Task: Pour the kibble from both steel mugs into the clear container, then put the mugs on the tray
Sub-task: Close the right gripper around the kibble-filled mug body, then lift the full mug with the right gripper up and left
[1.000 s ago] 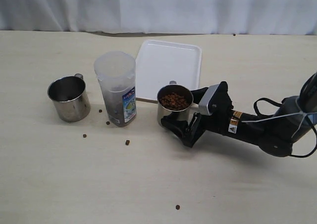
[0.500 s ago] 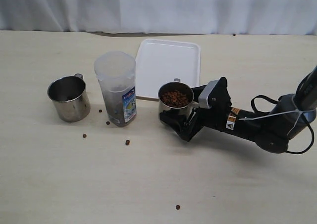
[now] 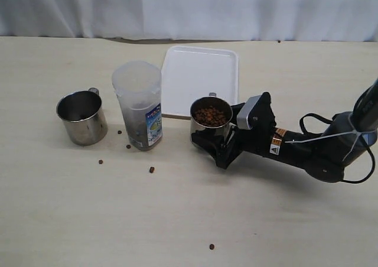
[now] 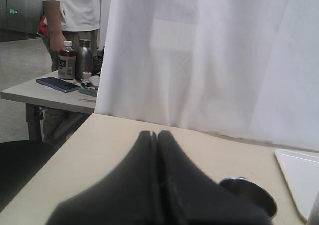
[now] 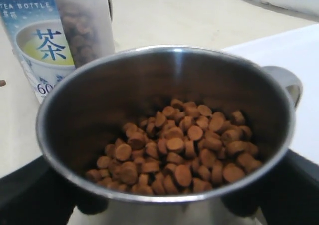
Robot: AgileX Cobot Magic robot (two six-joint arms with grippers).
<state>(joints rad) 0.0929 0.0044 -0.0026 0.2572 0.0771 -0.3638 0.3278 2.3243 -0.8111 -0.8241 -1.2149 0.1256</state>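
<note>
One steel mug [image 3: 211, 127] holding brown kibble [image 3: 211, 116] sits by the near edge of the white tray [image 3: 201, 72]. My right gripper [image 3: 214, 136] is closed around its body, one finger on each side. In the right wrist view the kibble [image 5: 174, 148] fills the bottom of this mug [image 5: 149, 70], with the clear container [image 5: 82, 21] just beyond. The clear container [image 3: 138, 104] stands upright to the left, part-filled with kibble. The second steel mug [image 3: 82, 117] stands empty at far left. My left gripper [image 4: 155, 133] is shut on nothing, outside the exterior view.
Loose pellets [image 3: 152, 169] lie on the table in front of the container, and one more pellet [image 3: 211, 247] lies near the front edge. A white curtain hangs behind the table. The left wrist view shows the empty mug's rim [image 4: 249, 192] and a tray corner [image 4: 299, 175].
The right gripper and the kibble mug have shifted slightly up and to the right in the exterior view, toward the tray. The tray has shifted slightly to the left, and everything else has stayed still.
</note>
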